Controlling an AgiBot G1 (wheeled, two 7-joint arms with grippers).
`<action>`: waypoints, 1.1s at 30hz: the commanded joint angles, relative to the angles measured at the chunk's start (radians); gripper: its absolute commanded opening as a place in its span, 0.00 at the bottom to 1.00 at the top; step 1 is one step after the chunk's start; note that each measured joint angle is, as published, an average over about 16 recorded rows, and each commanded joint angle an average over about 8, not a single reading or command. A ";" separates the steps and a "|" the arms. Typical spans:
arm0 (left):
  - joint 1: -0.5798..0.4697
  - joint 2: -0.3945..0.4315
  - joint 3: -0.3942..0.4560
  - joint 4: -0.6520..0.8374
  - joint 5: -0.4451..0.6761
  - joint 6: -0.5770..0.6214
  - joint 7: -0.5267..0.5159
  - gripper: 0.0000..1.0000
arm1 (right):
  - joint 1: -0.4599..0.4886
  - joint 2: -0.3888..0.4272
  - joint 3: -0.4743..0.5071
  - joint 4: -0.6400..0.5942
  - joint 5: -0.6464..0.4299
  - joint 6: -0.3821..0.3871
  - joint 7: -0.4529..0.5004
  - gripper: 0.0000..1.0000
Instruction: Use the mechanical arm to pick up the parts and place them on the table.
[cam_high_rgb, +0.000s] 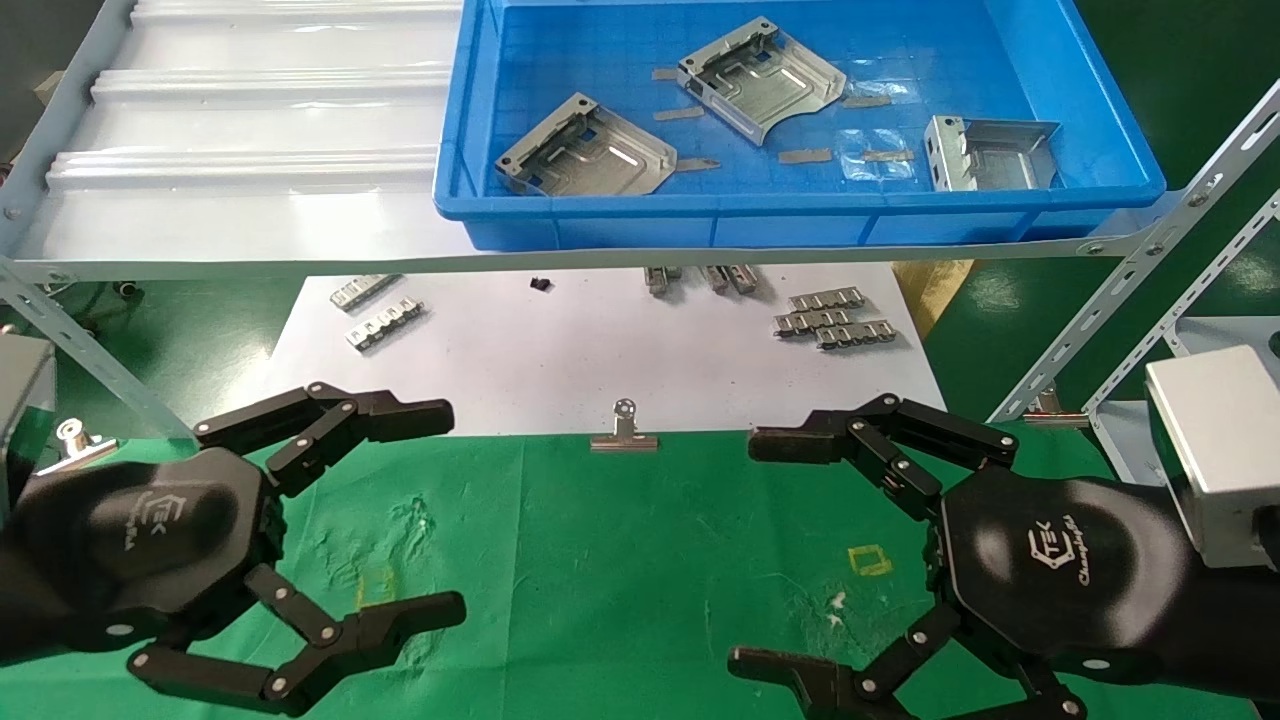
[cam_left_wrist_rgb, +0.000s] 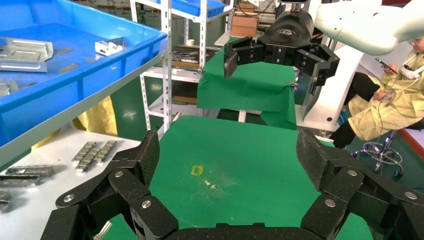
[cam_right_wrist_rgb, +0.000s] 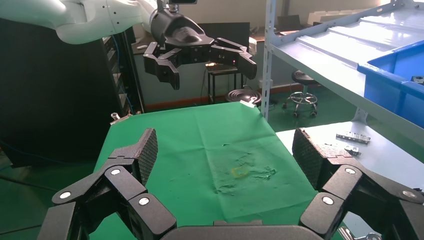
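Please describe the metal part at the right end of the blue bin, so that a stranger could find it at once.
Look at the blue bin on the raised shelf. Three silver metal parts lie inside; take the one nearest its right wall. Unlike the two flatter plates, its left edge stands up as a perforated wall.

Blue plastic bin (cam_high_rgb: 1090, 130) on the grey metal shelf (cam_high_rgb: 250, 120); white sheet (cam_high_rgb: 560, 370) below it, its near edge pinned by a silver binder clip (cam_high_rgb: 624, 430). Narrow ribbed metal strips on the sheet; one pair at left (cam_high_rgb: 378, 308), a cluster at right (cam_high_rgb: 832, 319); small black bit (cam_high_rgb: 541, 285) between them. Person in a yellow coat (cam_left_wrist_rgb: 395, 102) seated in the background.
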 joint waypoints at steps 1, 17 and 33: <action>0.000 0.000 0.000 0.000 0.000 0.000 0.000 0.18 | 0.000 0.000 0.000 0.000 0.000 0.000 0.000 1.00; 0.000 0.000 0.000 0.000 0.000 0.000 0.000 0.00 | 0.000 0.000 0.000 0.000 0.000 0.000 0.000 1.00; 0.000 0.000 0.000 0.000 0.000 0.000 0.000 0.00 | 0.000 0.000 0.000 0.000 0.000 0.000 0.000 1.00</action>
